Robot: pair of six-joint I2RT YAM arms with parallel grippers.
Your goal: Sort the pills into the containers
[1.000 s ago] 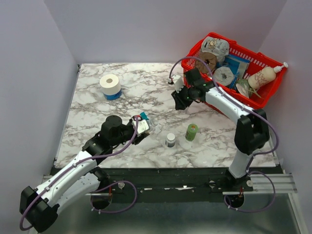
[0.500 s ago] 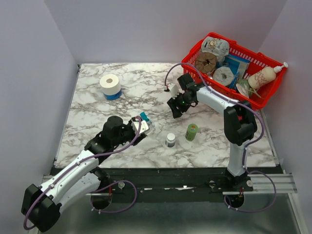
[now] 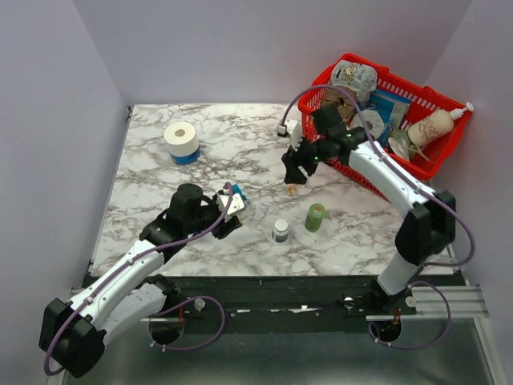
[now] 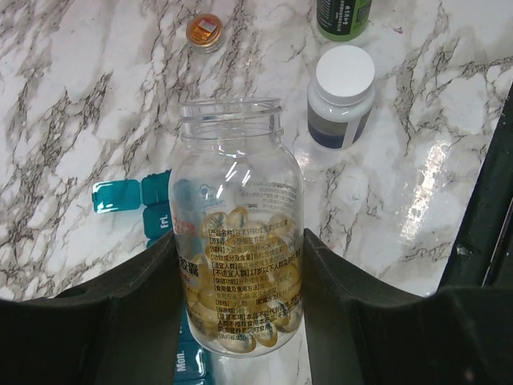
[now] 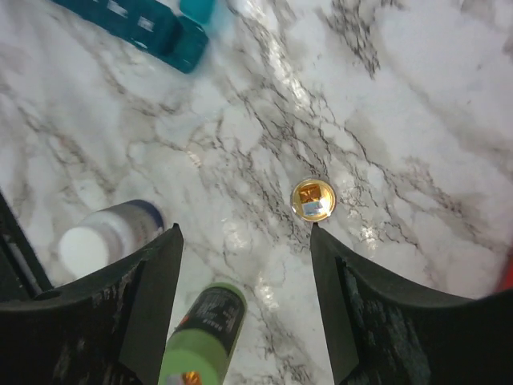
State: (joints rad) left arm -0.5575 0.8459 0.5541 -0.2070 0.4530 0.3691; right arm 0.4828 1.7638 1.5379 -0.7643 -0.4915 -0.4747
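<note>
My left gripper (image 4: 239,242) is shut on a small clear bottle (image 4: 232,172) whose mouth is open and bare. The pills (image 4: 240,309) are yellowish softgels piled in its lower half. Just behind and under the bottle lie the containers (image 4: 127,194), a teal-blue organiser strip with one end lid open and day labels. From above, the left gripper (image 3: 230,208) holds the bottle beside the containers (image 3: 239,195). The bottle's tan cap (image 5: 313,199) lies on the marble. My right gripper (image 5: 243,231) hangs open and empty over the table, the cap just beyond its right fingertip (image 5: 315,233).
A green bottle (image 3: 315,216) and a white bottle with a dark band (image 3: 280,231) stand near the table's front middle. A toilet roll (image 3: 181,140) sits at the back left. A red wire basket (image 3: 365,148) of packets occupies the back right corner.
My right gripper has opened and the tan cap now lies on the marble below it. The left arm keeps the bottle almost still.
</note>
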